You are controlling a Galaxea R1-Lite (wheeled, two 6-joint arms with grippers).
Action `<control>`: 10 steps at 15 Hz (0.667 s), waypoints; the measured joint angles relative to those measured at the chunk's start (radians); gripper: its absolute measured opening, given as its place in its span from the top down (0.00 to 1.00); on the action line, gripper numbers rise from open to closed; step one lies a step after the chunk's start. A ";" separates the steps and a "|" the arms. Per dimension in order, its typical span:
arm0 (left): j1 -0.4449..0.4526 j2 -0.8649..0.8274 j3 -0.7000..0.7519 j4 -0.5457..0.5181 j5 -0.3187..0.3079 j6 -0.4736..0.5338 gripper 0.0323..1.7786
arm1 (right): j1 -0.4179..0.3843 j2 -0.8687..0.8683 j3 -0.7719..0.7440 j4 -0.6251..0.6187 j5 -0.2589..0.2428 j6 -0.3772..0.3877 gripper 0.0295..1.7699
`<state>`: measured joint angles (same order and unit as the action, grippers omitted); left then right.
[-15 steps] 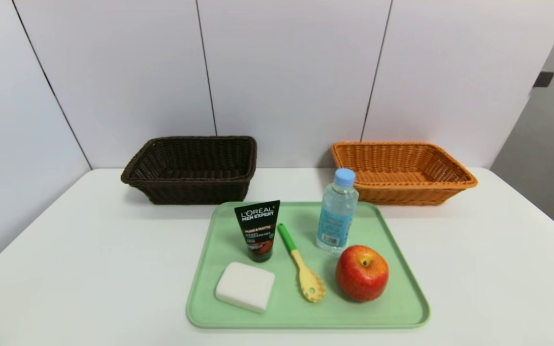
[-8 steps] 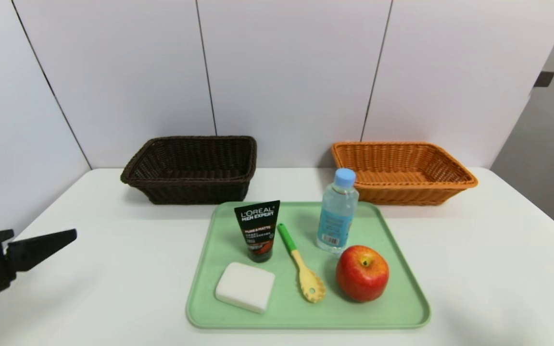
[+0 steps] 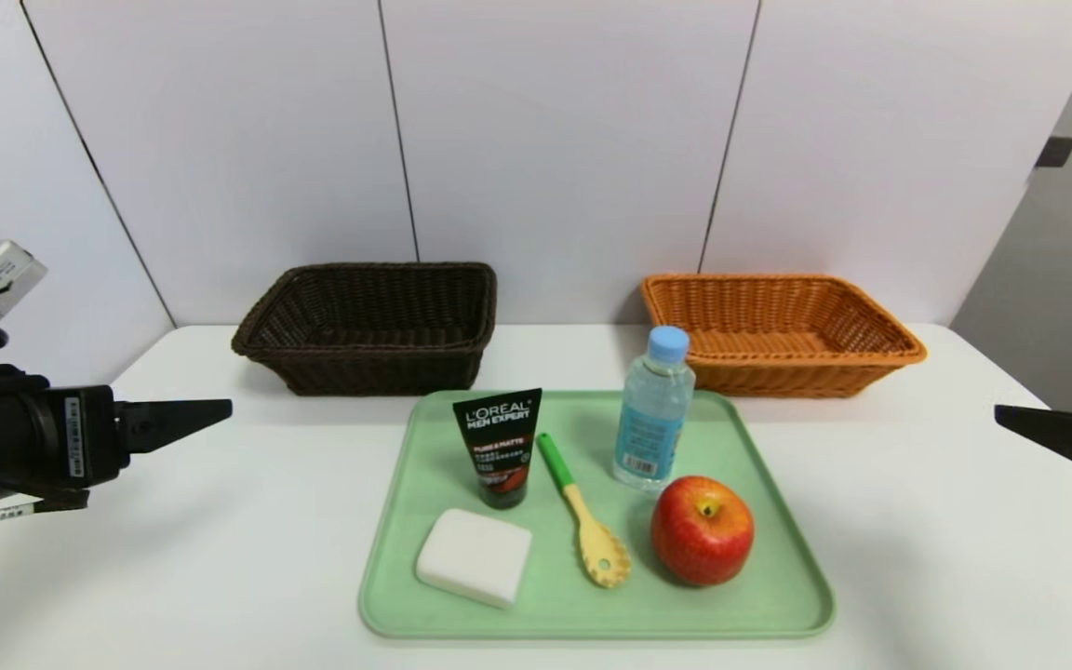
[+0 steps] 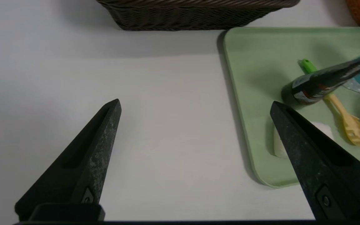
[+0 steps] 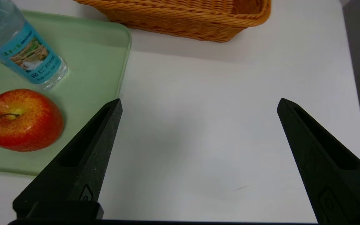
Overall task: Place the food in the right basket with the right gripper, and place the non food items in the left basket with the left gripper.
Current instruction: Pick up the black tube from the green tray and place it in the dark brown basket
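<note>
A: On the white desk (image 3: pixel 220 558), what sits where, biggest first?

B: Along the far edge, two baskets well apart: the dark brown basket (image 3: pixel 370 326) toward the far left corner, the orange basket (image 3: pixel 778 333) toward the far right. Each is on the side of the arm meant to fill it, I'd judge, so neither arm has to cross over.

A: And the goods?

B: All on the green tray (image 3: pixel 396 596) at the middle of the near edge, just in front of the gap between the baskets. Both baskets look bare inside, so by my reading no sorting is done yet. The water bottle (image 3: pixel 652 409) stands upright at the tray's far right, the apple (image 3: pixel 702 529) in front of it, both on the orange basket's side. The black tube (image 3: pixel 499 447) stands on its cap left of centre, with the soap bar (image 3: pixel 474 556) flat in front of it. The yellow spoon (image 3: pixel 582 512) lies between the two groups.

A: The tools?

B: The left tool (image 4: pixel 195 104) hangs above the desk's left edge, jaws spread wide, nothing between them, aimed toward the tray. The right tool (image 5: pixel 198 103) mirrors it over the right edge, equally wide and bare, apple and bottle off to its side.
</note>
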<state>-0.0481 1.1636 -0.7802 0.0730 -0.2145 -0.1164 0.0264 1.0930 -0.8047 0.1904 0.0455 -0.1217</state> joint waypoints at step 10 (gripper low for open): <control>-0.206 0.077 -0.018 -0.036 -0.245 0.006 0.05 | 0.147 0.079 -0.063 0.001 0.195 0.008 0.03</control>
<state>-0.2540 1.2411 -0.7981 0.0368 -0.4598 -0.1106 0.1736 1.1723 -0.8672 0.1913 0.2409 -0.1138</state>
